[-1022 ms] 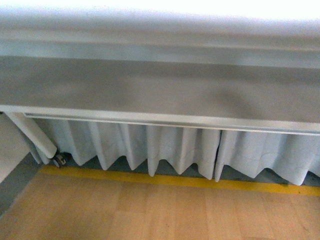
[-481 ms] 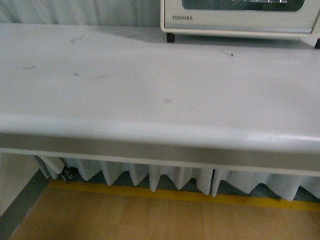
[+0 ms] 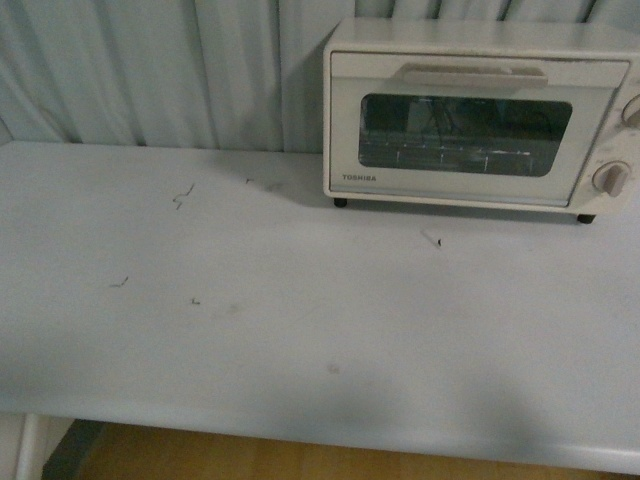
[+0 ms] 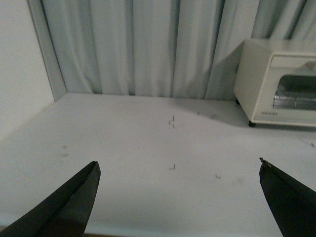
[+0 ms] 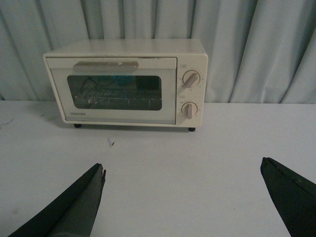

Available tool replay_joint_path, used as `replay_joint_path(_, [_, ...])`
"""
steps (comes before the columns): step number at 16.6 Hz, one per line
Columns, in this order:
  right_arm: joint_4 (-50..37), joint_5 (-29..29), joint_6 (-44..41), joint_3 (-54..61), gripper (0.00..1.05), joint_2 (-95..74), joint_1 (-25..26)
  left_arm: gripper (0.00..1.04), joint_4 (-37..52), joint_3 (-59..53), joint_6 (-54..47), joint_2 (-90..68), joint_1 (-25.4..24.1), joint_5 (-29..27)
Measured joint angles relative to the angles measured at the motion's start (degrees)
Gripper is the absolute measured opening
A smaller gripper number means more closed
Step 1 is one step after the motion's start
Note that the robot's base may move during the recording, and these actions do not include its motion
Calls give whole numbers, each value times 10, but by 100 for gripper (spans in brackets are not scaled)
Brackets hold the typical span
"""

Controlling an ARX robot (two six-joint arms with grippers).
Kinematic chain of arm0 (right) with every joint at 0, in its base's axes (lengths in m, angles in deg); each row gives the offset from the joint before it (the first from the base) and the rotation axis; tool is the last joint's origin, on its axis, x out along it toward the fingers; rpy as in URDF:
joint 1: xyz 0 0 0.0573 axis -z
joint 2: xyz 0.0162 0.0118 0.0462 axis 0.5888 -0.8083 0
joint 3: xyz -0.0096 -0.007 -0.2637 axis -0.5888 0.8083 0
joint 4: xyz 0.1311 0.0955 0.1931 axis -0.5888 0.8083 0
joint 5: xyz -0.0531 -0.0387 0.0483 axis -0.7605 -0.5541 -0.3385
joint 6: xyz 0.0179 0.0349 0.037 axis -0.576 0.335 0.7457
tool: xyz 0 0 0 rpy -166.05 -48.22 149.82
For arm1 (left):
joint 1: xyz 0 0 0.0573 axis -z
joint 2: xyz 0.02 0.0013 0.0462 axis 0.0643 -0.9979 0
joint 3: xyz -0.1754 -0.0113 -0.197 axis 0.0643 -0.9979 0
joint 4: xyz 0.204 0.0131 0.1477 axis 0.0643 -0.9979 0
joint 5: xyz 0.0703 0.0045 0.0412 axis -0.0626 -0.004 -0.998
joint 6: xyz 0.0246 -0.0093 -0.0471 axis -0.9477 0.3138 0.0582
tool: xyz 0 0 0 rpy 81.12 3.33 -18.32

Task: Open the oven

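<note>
Spread wide and holding nothing, my left jaws hung over the near part of the white surface (image 3: pixel 300 330), their dark fingertips (image 4: pixel 84 190) far from each other. A pale pleated curtain (image 3: pixel 150 70) ran along the back edge. A few small dark scraps (image 3: pixel 183 195) lay scattered on the left half of the surface. Further right, the oven (image 3: pixel 480 120) sat on its feet at the back, just in front of the curtain, well apart from both sets of jaws. Its door was shut, with the flat handle (image 3: pixel 472 73) along the top above the glass window and a wire rack (image 5: pixel 118 101) showing behind the glass. Two knobs (image 5: pixel 191 79) sat at its right end. Likewise spread and empty, my right jaws faced the oven's front.
</note>
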Motion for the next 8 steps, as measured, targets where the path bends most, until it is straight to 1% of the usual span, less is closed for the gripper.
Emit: replay_joint_path(8, [-1,0,0,0,98,0,0,98,0,0,0,0,0,0])
